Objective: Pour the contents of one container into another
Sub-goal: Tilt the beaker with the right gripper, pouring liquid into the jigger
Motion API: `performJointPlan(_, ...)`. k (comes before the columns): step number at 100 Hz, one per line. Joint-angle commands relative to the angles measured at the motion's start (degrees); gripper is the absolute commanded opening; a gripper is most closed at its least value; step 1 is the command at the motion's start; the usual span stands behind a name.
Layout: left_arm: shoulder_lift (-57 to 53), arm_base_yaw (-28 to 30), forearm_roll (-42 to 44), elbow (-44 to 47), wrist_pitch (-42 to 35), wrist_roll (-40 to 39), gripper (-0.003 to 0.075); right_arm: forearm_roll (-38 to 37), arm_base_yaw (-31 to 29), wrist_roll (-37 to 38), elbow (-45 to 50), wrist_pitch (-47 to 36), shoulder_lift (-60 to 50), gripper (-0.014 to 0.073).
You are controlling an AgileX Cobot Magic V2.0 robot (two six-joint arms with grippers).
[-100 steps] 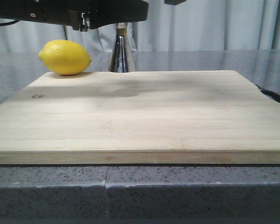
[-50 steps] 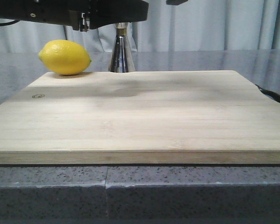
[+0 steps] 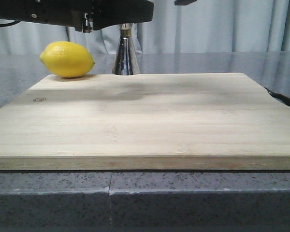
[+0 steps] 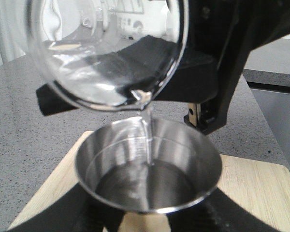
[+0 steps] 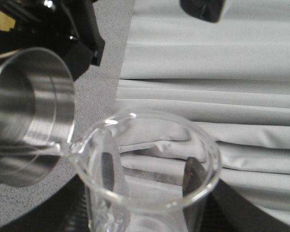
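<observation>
— While the front view shows mostly bare board (image 3: 150, 116), where is the room to move?
— Almost all of the board's top is free. A lemon (image 3: 66, 59) sits at its far left corner and the jigger (image 3: 125, 50) stands just beside it at the far edge. The left arm (image 3: 72, 12) hangs dark over both, along the top of the frame. A black cable (image 3: 282, 99) curls past the board's right edge.
— And the beaker?
— Front view hides it. The left wrist view has the beaker (image 4: 106, 53) tipped above the jigger (image 4: 147, 166), lip down, a thin clear stream (image 4: 147, 140) falling into the steel cup, which already holds some liquid.
— Do the 2 rims touch?
— Apart in that view. The right wrist view shows the beaker (image 5: 150, 174) lip just beside the jigger (image 5: 26, 116) rim; contact I cannot tell.
— Claws?
— Right fingers (image 5: 193, 181) press the beaker's glass wall on both sides: grasping it. Left gripper (image 4: 150, 220) has its dark fingers around the jigger's upper part; it looks clamped on it.
</observation>
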Motion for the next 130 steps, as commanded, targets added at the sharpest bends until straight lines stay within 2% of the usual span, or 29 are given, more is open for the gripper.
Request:
performJointPlan(1,-3.15,-0.45,-5.46,-1.70,5.56,0.16,0.0281,-1.38,-0.02,-0.06,-2.16,-0.59,-2.02,0.0279)
performJointPlan(116,-3.15,-0.45,-5.46,-1.70,5.56,0.16,0.0281,-0.59,-0.02,0.05,-2.16,-0.59,-2.02,0.0279)
performJointPlan(130,-3.15,-0.45,-5.46,-1.70,5.56,0.16,0.0281,4.27,-0.02,6.52,-2.16,0.98,-2.02,0.0279)
